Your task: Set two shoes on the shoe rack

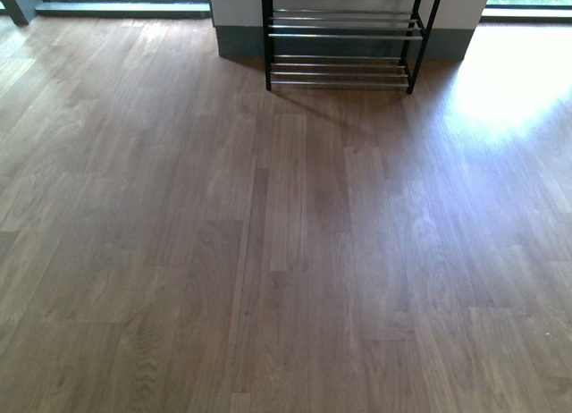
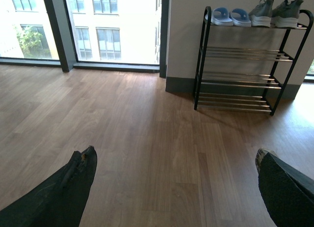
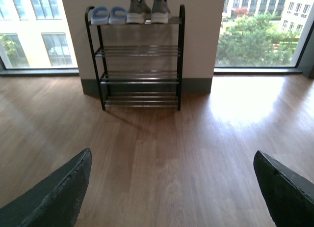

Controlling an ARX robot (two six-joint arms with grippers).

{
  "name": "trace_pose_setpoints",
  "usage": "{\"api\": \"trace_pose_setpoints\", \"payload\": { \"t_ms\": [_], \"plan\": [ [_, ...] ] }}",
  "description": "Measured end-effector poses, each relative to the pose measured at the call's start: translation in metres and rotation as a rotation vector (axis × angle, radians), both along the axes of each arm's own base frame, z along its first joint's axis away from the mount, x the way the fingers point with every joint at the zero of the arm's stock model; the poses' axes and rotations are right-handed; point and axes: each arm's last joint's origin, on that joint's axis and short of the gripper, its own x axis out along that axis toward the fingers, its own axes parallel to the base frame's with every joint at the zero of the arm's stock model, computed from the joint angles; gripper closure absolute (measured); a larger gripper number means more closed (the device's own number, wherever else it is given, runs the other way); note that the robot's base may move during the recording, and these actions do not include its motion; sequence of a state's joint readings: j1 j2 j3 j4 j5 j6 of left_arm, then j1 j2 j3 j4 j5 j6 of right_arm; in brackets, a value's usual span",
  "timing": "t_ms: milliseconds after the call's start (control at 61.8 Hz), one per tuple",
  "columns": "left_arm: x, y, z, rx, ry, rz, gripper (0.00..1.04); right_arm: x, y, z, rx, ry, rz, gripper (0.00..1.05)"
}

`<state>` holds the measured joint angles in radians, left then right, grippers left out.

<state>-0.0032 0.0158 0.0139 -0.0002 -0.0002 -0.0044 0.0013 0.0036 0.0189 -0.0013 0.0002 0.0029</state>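
Note:
The shoe rack point(image 1: 340, 37) stands against the far wall; only its lower tiers show in the front view. In the left wrist view the shoe rack point(image 2: 245, 65) carries on its top tier two pale blue slippers point(image 2: 230, 15) and two grey sneakers point(image 2: 277, 12). The right wrist view shows the same shoe rack point(image 3: 140, 60) with the slippers point(image 3: 109, 14) and the sneakers point(image 3: 147, 8) on top. My left gripper point(image 2: 174, 158) is open over bare floor, well short of the rack. My right gripper point(image 3: 171, 160) is open too, holding nothing.
Wooden plank floor point(image 1: 286, 252) stretches between me and the rack. Floor-to-ceiling windows point(image 2: 98, 25) flank the wall behind the rack, with a dark window post point(image 2: 59, 30) to one side. Bright glare lies on the floor point(image 1: 509, 82) at the right.

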Motion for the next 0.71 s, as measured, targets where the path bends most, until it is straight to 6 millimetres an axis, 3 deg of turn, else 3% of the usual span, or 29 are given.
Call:
{"api": "trace_pose_setpoints", "payload": {
  "t_ms": [712],
  "plan": [
    [0.0000, 0.0000, 0.0000, 0.000, 0.000, 0.000, 0.09, 0.0000, 0.0000, 0.0000, 0.000, 0.000, 0.000, 0.09]
  ]
}}
